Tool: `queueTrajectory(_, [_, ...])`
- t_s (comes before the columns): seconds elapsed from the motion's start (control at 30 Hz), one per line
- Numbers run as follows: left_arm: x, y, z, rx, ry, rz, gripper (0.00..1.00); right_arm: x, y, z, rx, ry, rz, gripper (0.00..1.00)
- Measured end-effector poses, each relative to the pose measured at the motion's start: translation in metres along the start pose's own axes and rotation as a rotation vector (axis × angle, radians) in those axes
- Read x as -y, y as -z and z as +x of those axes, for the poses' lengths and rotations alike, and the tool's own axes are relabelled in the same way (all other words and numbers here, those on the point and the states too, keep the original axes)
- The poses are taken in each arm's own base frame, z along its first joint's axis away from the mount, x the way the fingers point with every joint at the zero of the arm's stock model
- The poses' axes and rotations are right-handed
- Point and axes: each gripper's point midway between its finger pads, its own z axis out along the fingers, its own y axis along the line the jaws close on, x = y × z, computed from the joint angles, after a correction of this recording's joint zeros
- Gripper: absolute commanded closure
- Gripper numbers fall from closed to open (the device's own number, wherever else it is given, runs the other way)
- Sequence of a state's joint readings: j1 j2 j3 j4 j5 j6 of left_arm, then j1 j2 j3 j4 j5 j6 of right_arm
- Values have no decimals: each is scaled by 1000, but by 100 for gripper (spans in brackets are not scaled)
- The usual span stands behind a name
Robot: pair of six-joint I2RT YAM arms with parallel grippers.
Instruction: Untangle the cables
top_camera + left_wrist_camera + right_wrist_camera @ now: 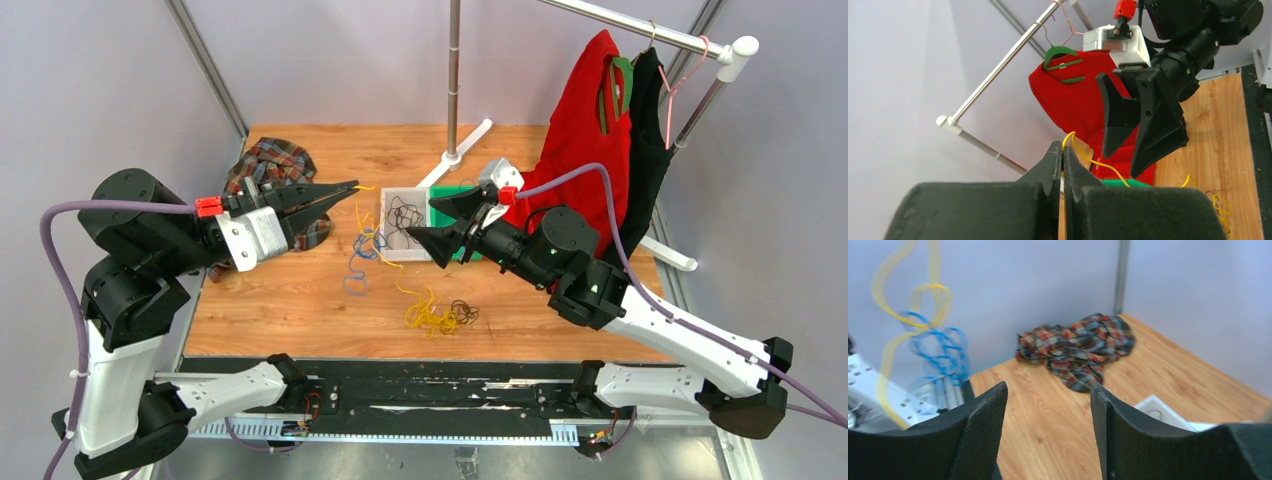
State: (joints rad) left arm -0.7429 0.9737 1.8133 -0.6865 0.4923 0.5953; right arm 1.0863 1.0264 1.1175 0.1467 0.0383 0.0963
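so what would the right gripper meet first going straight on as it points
Probably the plaid cloth, seen between the open fingers of the right gripper; the hanging cables sit off to the side, depth unclear.

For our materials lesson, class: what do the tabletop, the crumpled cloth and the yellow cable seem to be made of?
Tabletop: wood or wood-look laminate, matte finish; grain lines show.
Cloth: soft woven fabric in a plaid pattern; it lies in loose folds.
Yellow cable: probably plastic-coated wire, smooth; it is thin and holds its curls.
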Motion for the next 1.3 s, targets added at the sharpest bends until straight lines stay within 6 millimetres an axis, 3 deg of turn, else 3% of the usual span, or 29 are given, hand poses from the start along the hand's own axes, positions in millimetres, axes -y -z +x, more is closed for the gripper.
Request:
queueTrajectory(0.13, [5, -3, 6, -6, 9, 21, 100, -25, -7, -10, -9, 18, -139, 38])
queueTrajectory(0.27, [8, -4, 9, -10, 12, 34, 100, -38, -14, 2, -52, 18, -214, 38])
queueTrajectory(0.47, [9, -4, 9, -9, 12, 37, 100, -45, -24, 19, -95, 10, -256, 45])
queueTrajectory(0.73, [14, -6, 17, -25, 23, 48, 100, -52, -27, 7, -48, -18, -283, 46])
queueTrajectory(0.83, [15, -6, 19, -29, 26, 51, 100, -54, -27, 2, -25, -27, -292, 58])
queueTrajectory(1.03, [15, -5, 18, -27, 24, 50, 100, -54, -29, 2, -17, -49, -287, 98])
queueTrajectory(1.17, [14, -4, 18, -27, 19, 46, 100, -48, -31, 10, -30, -57, -253, 99])
queueTrajectory(1.3, [9, -2, 12, -20, -8, 31, 100, -39, -29, 34, -74, -58, -207, 100])
